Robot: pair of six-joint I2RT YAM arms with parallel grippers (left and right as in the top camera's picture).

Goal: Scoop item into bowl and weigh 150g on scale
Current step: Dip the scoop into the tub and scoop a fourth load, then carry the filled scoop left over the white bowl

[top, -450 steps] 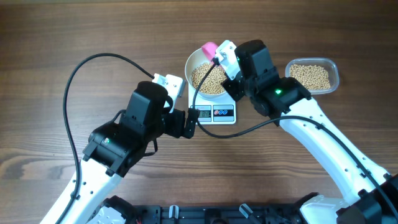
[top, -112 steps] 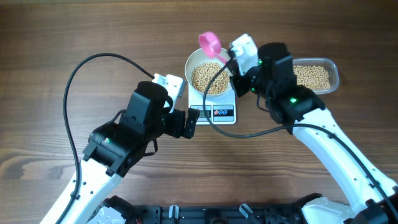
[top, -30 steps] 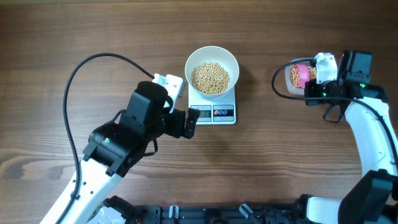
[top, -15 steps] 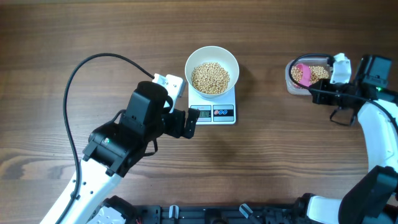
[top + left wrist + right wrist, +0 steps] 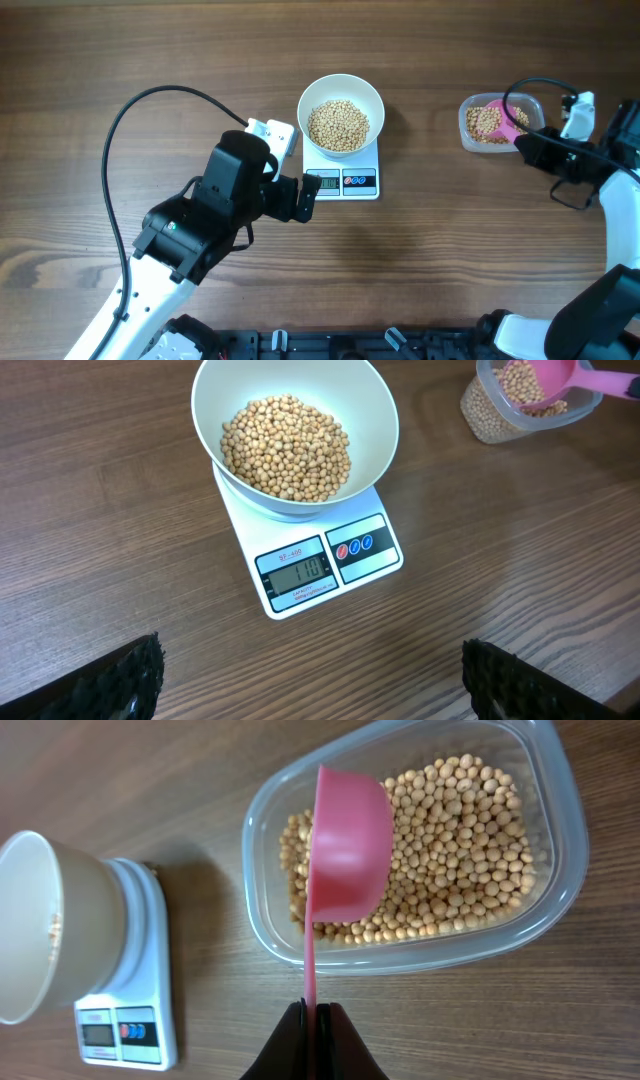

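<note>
Tan beans (image 5: 287, 447) lie heaped in the white bowl (image 5: 220, 400). The bowl sits centred on the scale (image 5: 370, 545), whose display is lit and faces the left wrist camera. More beans fill the clear tub (image 5: 468, 128), well to the right of the scale. Pink scoop (image 5: 350, 835) is tilted over the tub, its cup among the beans and partly loaded in the left wrist view. On its thin handle the right gripper (image 5: 312, 1015) is pinched tight. Fingers of the left gripper (image 5: 310, 685) stand wide apart, holding nothing, hovering near the scale's front edge. All rests on the wooden table (image 5: 450, 260); a black cable (image 5: 130, 110) loops at left.
</note>
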